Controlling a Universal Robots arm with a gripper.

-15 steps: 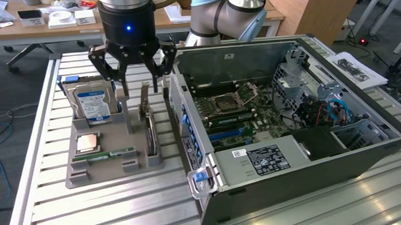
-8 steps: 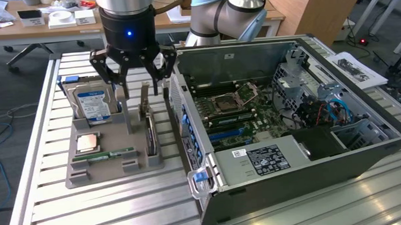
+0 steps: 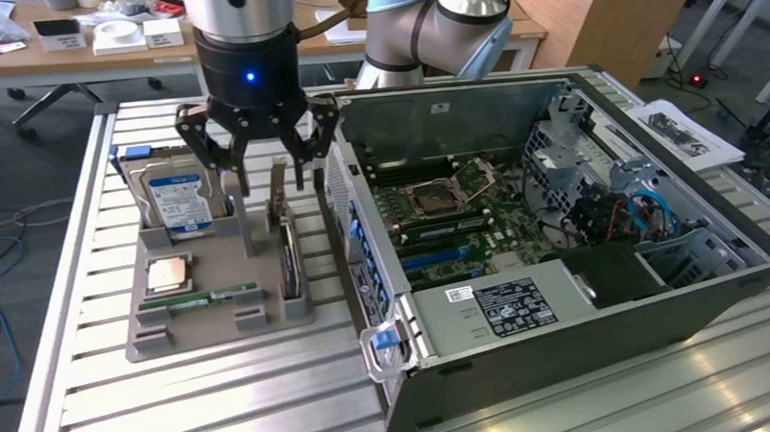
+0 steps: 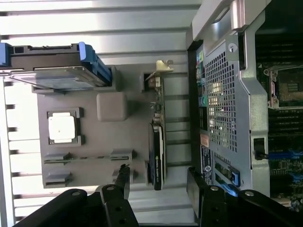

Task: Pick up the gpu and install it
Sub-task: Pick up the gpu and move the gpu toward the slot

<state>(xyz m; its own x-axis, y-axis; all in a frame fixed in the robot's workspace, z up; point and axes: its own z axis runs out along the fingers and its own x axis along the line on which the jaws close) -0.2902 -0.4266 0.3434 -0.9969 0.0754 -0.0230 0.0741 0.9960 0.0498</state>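
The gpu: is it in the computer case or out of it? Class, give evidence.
Out: the gpu stands on edge in the grey tray beside the open case.

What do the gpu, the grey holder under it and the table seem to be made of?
The gpu: dark circuit board, probably fibreglass, with a shiny metal end bracket. The holder: matte grey, likely moulded plastic. The table: ribbed silvery slats, apparently aluminium.

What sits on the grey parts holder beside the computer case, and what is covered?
On the grey holder: an upright hard drive, a flat processor chip, a green memory stick and the gpu on edge. The open gripper above hides part of the hard drive in the exterior view.
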